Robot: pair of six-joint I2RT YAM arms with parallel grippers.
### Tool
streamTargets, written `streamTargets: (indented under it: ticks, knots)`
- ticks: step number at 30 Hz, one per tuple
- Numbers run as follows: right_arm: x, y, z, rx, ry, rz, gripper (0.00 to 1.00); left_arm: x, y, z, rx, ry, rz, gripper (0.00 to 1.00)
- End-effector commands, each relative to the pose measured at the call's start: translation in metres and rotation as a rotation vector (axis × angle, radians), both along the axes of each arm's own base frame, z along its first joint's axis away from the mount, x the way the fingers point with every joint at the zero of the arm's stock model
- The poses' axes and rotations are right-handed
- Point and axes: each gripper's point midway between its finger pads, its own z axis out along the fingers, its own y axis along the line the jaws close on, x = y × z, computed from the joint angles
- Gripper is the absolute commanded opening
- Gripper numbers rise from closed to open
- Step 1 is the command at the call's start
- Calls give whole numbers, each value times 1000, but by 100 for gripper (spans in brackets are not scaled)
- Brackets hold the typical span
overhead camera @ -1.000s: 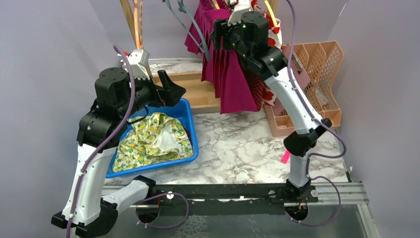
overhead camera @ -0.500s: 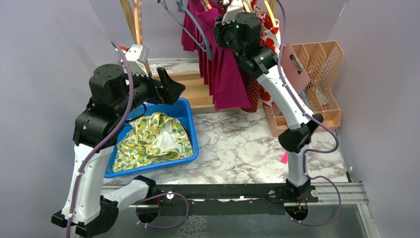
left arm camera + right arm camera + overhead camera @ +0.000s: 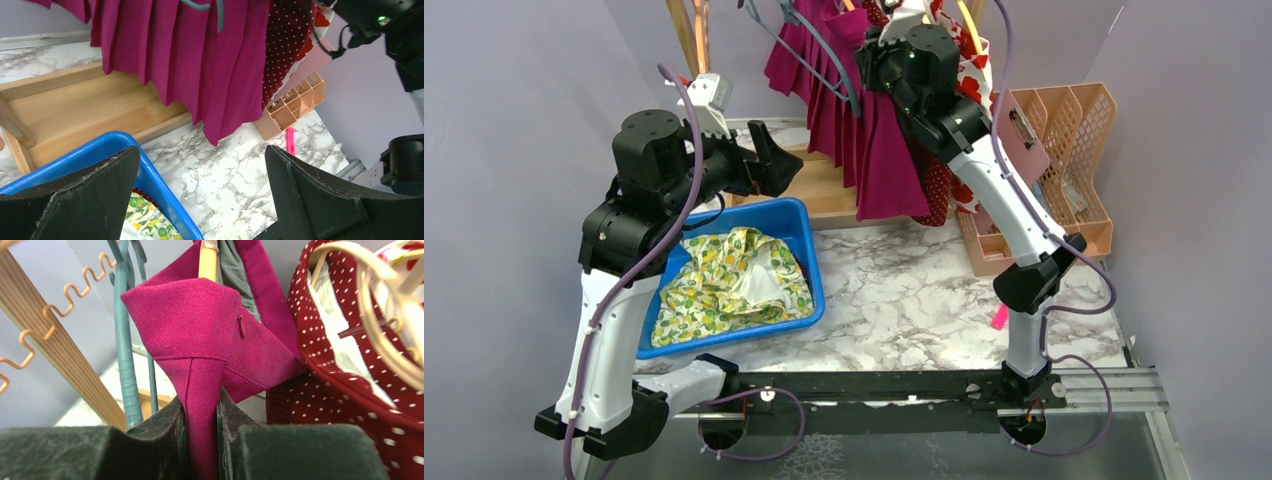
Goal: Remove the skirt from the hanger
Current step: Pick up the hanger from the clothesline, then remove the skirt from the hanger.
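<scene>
A magenta pleated skirt (image 3: 864, 140) hangs at the back of the table on a yellow hanger (image 3: 207, 262). It also shows in the left wrist view (image 3: 200, 65) and the right wrist view (image 3: 200, 330). My right gripper (image 3: 202, 440) is shut on a fold of the skirt's waistband, high up by the rack (image 3: 894, 45). My left gripper (image 3: 202, 200) is open and empty, raised above the blue bin (image 3: 799, 225), left of the skirt and apart from it (image 3: 769, 165).
A teal hanger (image 3: 125, 355) hangs just left of the skirt. A red dotted garment (image 3: 360, 390) hangs to its right. The blue bin holds a lemon-print cloth (image 3: 734, 280). A wooden tray (image 3: 75, 110) lies behind it, and a pink rack (image 3: 1064, 150) stands at right.
My right gripper has closed on the skirt's top, and the skirt swings left and spreads. My left arm has risen slightly, still open.
</scene>
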Motion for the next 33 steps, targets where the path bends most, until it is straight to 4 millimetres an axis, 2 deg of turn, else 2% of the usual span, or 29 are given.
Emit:
streamTargets:
  ticks: [1,5,7,11,16,18,21,24,27,29,33]
  knots:
    - [-55,-50,157,282,-361,-33,1,-2,0,13,-26,-21,0,98]
    - [-63,-57,155,265,-346,-35,1,-4,-5,16,-50,-14,-24,98]
    - [-70,-59,147,253,-312,-20,1,-8,-17,20,-62,-27,-102,98]
    - [-97,-61,108,202,-187,62,1,-17,-44,27,-94,-56,-297,98]
    - [-143,-79,67,157,-117,135,1,-6,-60,31,-149,-38,-337,98]
    - [-158,-85,49,113,-94,162,1,-8,-83,36,-193,-35,-386,93]
    - [-177,-91,9,14,-32,211,1,-18,-134,46,-184,-99,-422,91]
    - [-202,-94,-17,-55,8,291,1,-2,-157,46,-212,-74,-338,91]
    - [-219,-111,-28,-37,46,269,1,15,-160,37,-248,-17,-251,88]
    - [-233,-126,-27,13,42,235,1,16,-158,35,-273,-18,-234,88]
    - [-258,-132,-40,30,63,290,1,18,-163,23,-287,3,-238,91]
